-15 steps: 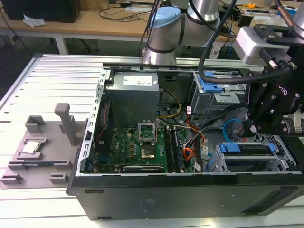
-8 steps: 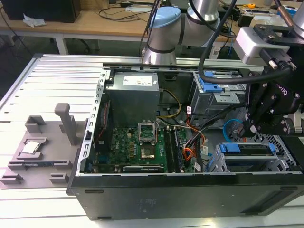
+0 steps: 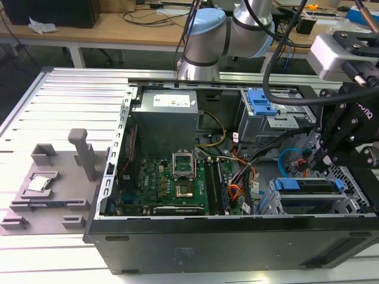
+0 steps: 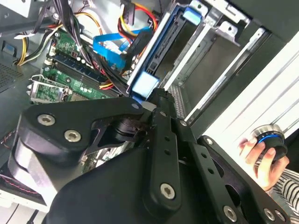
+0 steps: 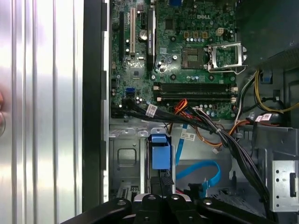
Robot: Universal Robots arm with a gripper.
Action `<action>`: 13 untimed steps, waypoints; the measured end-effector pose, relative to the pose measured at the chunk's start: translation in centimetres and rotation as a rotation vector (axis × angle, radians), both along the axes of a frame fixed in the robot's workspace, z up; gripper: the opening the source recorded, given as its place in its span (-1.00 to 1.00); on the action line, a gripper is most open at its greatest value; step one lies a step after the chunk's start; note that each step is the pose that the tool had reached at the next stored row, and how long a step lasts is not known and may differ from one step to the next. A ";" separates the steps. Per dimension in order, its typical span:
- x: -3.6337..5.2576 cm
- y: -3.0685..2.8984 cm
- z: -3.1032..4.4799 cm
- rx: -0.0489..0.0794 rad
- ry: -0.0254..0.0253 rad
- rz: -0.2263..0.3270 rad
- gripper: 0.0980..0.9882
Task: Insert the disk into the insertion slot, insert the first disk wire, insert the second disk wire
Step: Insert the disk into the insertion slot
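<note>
Disk [image 3: 309, 184]: lies flat in the top of the drive cage, blue carrier round it w/ one end tab at each end. It's at the near corner of the PC case, on the exterior view's right.
Disk, wrist views: one blue end tab [image 5: 160, 154] faces the cam in the first wrist view. The second wrist view shows the disk edge-on betw. the cage walls.
Insertion slot [image 3: 271, 201]: grey sheet-metal cage w/ perforated walls, holding the disk.
Gripper [image 3: 323, 161]: hangs just above the far edge of the disk, near its right tab. Can't tell if it touches.
Gripper state: clenched, and nothing is seen in its grasp.
Blue cable [image 3: 287, 157]: loose loop just left of the gripper, above the cage's far side. Can't tell where its plug sits.
Orange wires [image 3: 237, 192]: bundle betw. cage and motherboard.
Motherboard [image 3: 166, 183]: green, on the case floor left of the cage, CPU socket open.
Power supply [image 3: 166, 115]: grey box at the far left of the case.
Blue latch [image 3: 260, 102]: wide and ribbed, on the grey bay far of the cage.
Arm [image 3: 231, 29]: comes in from the far side, over the case.
Table [image 3: 59, 100]: ribbed aluminium, under the case.
Grey fixture [image 3: 59, 177]: on the table left of the case, w/ a chip lying in it.
Hand [image 4: 259, 161]: a person's, on a round knob [image 4: 270, 139] beside the case, in the second wrist view.
</note>
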State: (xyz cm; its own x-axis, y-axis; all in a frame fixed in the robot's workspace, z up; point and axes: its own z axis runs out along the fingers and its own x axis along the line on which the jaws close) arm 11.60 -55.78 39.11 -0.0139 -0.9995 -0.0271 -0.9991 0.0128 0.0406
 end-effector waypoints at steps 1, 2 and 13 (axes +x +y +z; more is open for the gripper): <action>0.10 0.01 0.00 0.000 0.0000 0.000 -0.98; 0.16 0.01 -0.03 0.000 0.0002 0.000 -0.98; 0.89 0.00 -0.77 0.000 0.0014 0.000 -0.98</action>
State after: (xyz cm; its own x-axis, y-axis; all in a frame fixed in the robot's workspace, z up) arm 12.49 -55.78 38.34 -0.0141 -0.9995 -0.0271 -0.9990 0.0129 0.0420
